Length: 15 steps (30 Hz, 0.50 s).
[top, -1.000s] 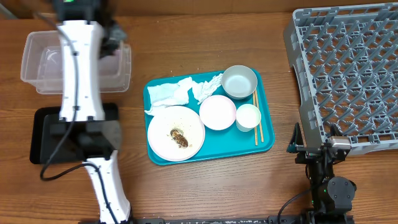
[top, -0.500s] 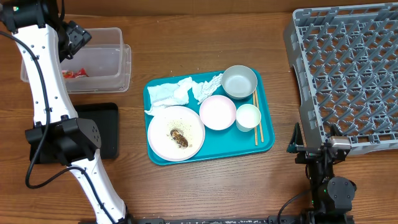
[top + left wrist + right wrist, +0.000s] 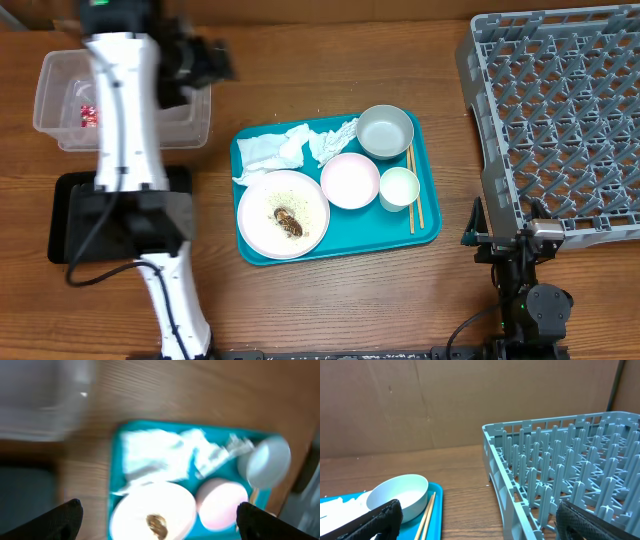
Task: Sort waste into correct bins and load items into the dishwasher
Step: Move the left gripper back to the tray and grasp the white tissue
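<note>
Plate (image 3: 135,510) well below parted left fingers (image 3: 65,517), red wrapper (image 3: 88,113) in clear tub (image 3: 42,100)

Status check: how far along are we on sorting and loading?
Done: red wrapper in the clear tub. In hand: nothing; left claw and right claw open. Left: napkins, plate with scraps, pink bowl, grey-green bowl, cup, chopsticks sit on the teal tray; rack holds nothing.

teal tray (image 3: 428,228), grey rack (image 3: 560,110), red wrapper (image 3: 88,113)
</note>
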{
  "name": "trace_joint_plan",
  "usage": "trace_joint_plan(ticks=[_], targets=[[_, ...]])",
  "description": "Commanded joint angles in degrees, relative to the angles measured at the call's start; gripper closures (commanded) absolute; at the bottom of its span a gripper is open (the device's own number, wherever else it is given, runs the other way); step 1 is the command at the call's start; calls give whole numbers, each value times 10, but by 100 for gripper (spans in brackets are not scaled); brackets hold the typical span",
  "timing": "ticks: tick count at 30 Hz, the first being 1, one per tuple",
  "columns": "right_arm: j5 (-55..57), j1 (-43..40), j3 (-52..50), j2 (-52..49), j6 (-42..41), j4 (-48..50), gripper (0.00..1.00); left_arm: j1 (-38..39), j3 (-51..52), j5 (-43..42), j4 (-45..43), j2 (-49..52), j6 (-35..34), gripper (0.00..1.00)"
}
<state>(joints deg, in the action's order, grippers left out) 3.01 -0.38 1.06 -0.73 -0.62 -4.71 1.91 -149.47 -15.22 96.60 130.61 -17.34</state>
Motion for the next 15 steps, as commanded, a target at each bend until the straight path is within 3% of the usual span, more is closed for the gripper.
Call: trace_joint_plan(ticks=[1, 6, 15], targets=[[3, -1, -6, 6, 2, 3, 0, 76, 12, 55, 2, -13, 4, 0], [3, -1, -6, 6, 2, 3, 0, 160, 78, 190, -1, -13, -49, 0], [3, -1, -6, 6, 2, 3, 0, 162, 232, 216, -42, -13, -80, 0]])
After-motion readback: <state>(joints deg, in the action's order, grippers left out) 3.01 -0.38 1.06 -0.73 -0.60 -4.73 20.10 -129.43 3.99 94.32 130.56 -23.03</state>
